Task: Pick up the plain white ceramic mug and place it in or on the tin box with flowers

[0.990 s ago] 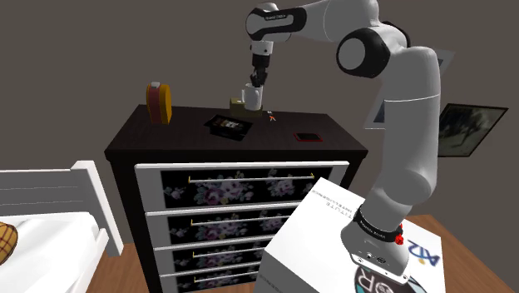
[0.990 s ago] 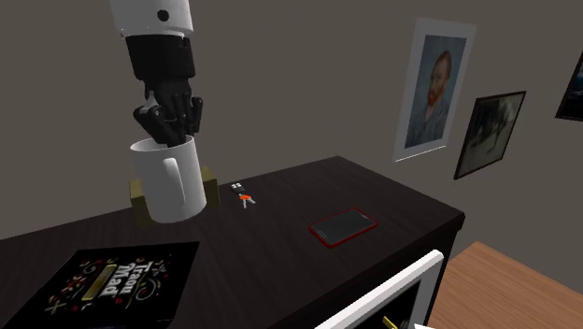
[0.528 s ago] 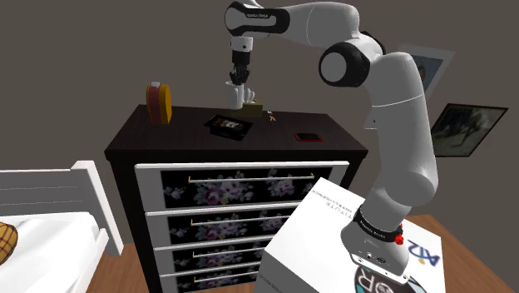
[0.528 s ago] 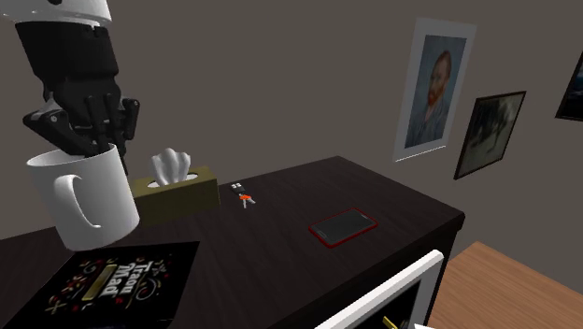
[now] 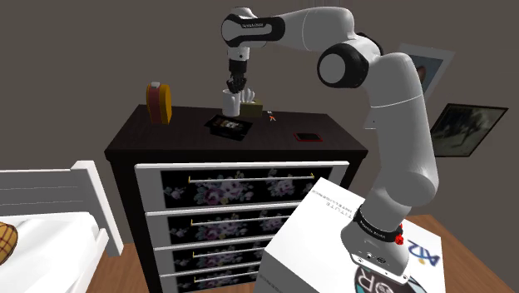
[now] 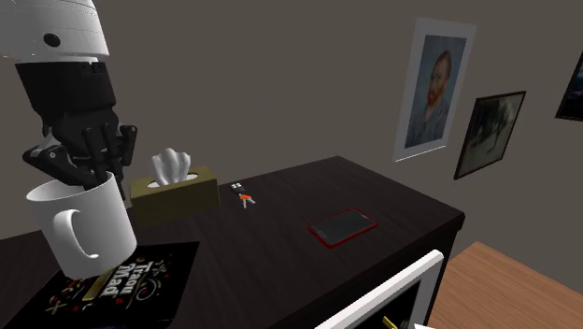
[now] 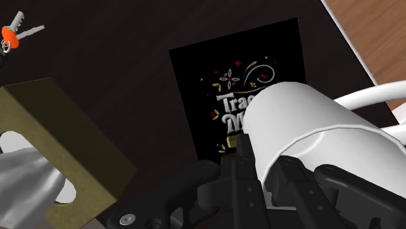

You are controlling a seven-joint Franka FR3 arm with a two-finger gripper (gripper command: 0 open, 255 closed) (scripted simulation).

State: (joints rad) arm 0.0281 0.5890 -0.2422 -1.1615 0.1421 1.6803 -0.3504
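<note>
**A:** Quick one: which way is the tin reckoned to lie from the end effector right now?

**B:** Taken left to right in the second exterior view. At the far left the end effector (image 6: 82, 174) is seen clamped on the rim of the white mug (image 6: 84, 229), apparently with one finger inside and one outside. The mug is carried mouth-up above the dresser (image 6: 280, 252), with its handle turned toward that camera. Directly beneath it lies a flat black box (image 6: 131, 280) with white lettering and small flourishes. That's taken to be the tin, though flowers can't be made out for sure.

**A:** So no sideways travel is needed?

**B:** Hardly any, it's judged. In the wrist view the box is found straight past the mug along the fingers' line, with its long side running away from the end effector. Mostly a straight lowering is called for. The gap between mug base and lid can't be told.

**A:** Anything in the way?

**B:** Further right, the tissue box (image 6: 173, 192) is just beside. The keys (image 6: 245, 198) and the phone (image 6: 344, 226) are well apart.
</note>
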